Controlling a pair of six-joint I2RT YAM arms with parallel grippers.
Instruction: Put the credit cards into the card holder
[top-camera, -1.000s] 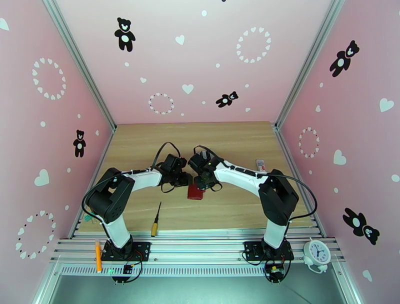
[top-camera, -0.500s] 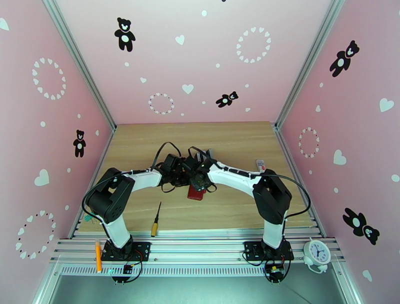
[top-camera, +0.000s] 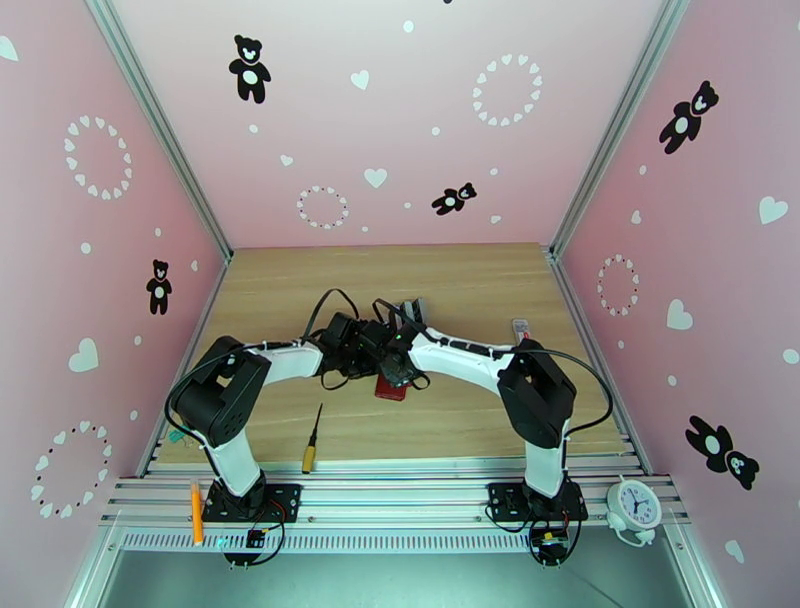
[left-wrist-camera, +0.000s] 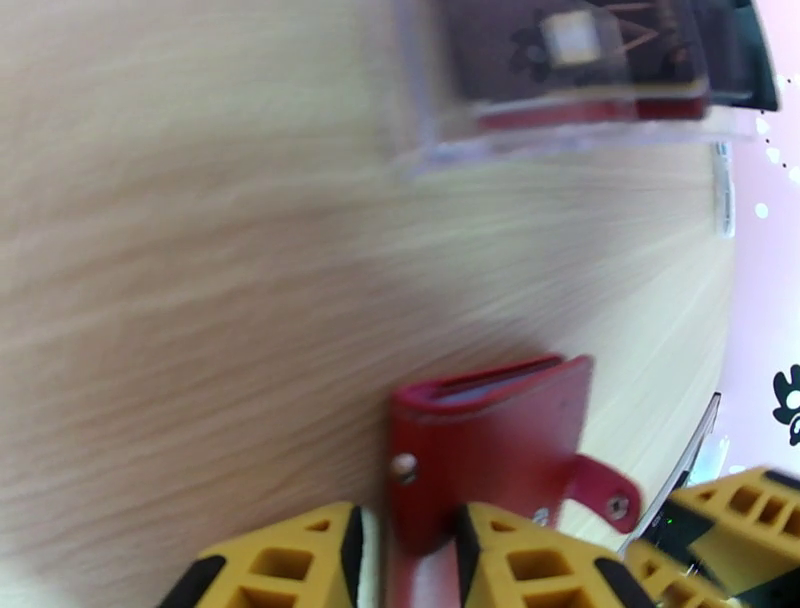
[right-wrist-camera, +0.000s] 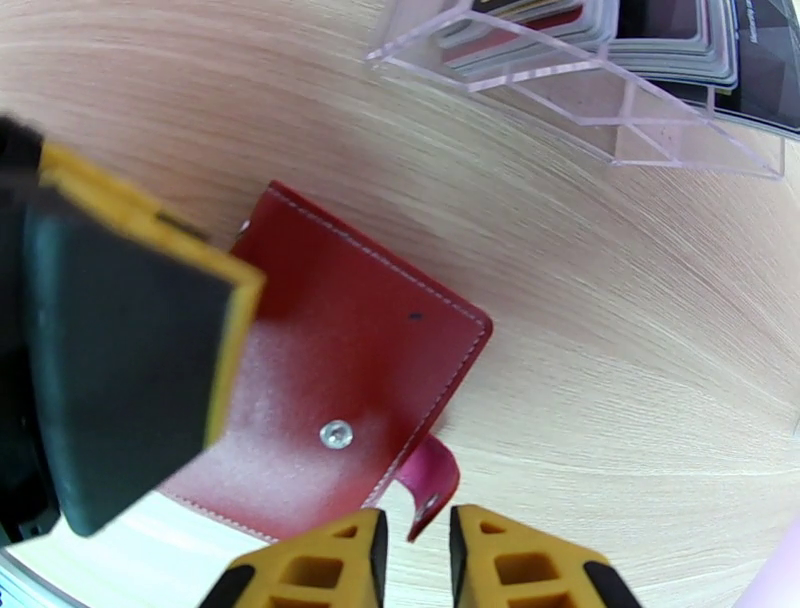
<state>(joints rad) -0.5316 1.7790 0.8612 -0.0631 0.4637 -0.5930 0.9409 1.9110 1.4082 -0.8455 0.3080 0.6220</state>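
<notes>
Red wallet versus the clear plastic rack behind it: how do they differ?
The red wallet is opaque and folded, its snap tab loose; the clear rack is see-through and stepped. The left pincer grips the wallet; the rack stands untouched. Cards stand in the rack's slots; the wallet's contents are hard to see. Both rest on the wooden table.

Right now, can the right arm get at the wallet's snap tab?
Probably yes. The tab sticks out free from the wallet, its tip at the mouth of the right gripper, jaws slightly apart. The left gripper straddles the wallet's other side, out of the way.
</notes>
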